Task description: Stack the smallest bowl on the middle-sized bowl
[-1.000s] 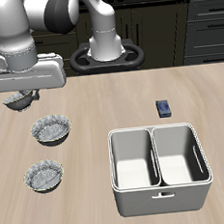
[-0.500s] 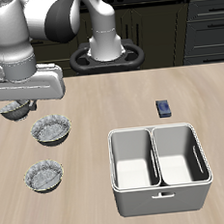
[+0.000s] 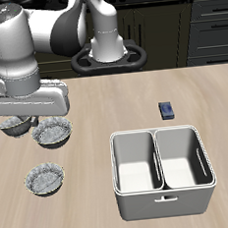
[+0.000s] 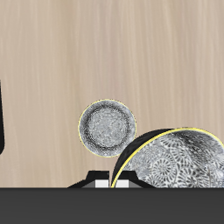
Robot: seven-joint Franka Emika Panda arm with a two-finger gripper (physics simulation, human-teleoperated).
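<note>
My gripper (image 3: pixel 20 117) is shut on the rim of the smallest bowl (image 3: pixel 15 126), a tiny grey speckled bowl held above the table. In the wrist view the held bowl (image 4: pixel 175 163) looms large beside my fingertips (image 4: pixel 103 182). The middle-sized bowl (image 3: pixel 43 178) sits on the table nearer the front edge, apart from the gripper. The wrist view shows it (image 4: pixel 105 129) small and whole, ahead of the fingers. The widest grey bowl (image 3: pixel 53 133) sits on the table close beside the held bowl.
A grey metal two-compartment bin (image 3: pixel 163 196) stands toward the table's front. A small blue object (image 3: pixel 166 109) lies behind it. The robot's base (image 3: pixel 102 54) stands at the back of the table.
My gripper has come down and toward the table's front edge with the smallest bowl in it. The two bowls on the table have not moved.
</note>
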